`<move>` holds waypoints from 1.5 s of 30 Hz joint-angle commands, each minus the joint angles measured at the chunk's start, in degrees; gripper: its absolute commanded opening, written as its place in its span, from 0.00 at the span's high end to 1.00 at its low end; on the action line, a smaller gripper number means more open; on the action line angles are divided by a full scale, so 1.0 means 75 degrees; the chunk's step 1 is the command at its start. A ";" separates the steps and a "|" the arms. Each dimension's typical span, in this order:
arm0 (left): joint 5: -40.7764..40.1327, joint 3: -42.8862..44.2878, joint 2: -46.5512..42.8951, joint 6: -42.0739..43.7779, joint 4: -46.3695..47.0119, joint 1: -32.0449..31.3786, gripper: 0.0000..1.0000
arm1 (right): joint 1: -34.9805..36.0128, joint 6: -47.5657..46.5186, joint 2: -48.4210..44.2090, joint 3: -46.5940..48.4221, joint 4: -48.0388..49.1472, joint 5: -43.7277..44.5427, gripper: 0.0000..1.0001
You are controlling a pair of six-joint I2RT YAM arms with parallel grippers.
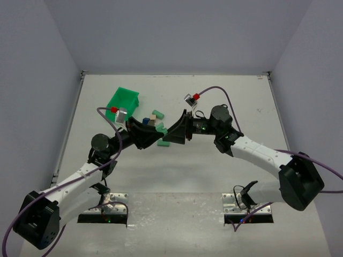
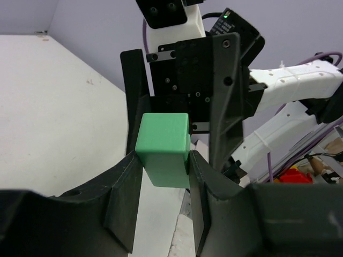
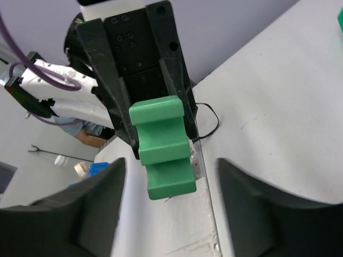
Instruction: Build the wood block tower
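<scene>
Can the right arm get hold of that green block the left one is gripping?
Probably yes. The right gripper is open, its fingers either side of the green block, with nothing between. The left gripper seems to pinch only one end, leaving the rest free.

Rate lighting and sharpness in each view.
Top external: even light, faint shadows on the table, nothing blurred. Left wrist: green block crisp, far clutter soft. Right wrist: block crisp, near fingers dark and blurry.

The green block (image 2: 162,134) is smooth, matt painted wood; the left tool (image 2: 163,158) matt black plastic.
</scene>
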 commanded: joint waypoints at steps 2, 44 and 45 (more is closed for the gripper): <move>-0.0852 0.1481 -0.0153 0.1640 -0.2221 -0.0161 1.00 | -0.0025 -0.0970 -0.1143 -0.0455 -0.1626 0.1410 0.06; -0.5696 1.0793 0.9679 0.9663 -1.1857 -0.2922 1.00 | -0.0020 -0.1500 -0.6515 -0.2625 -0.8243 0.8979 0.01; -0.5694 1.0853 0.9760 0.9663 -1.1897 -0.2927 1.00 | -0.0024 -0.1503 -0.6512 -0.2628 -0.8240 0.8995 0.01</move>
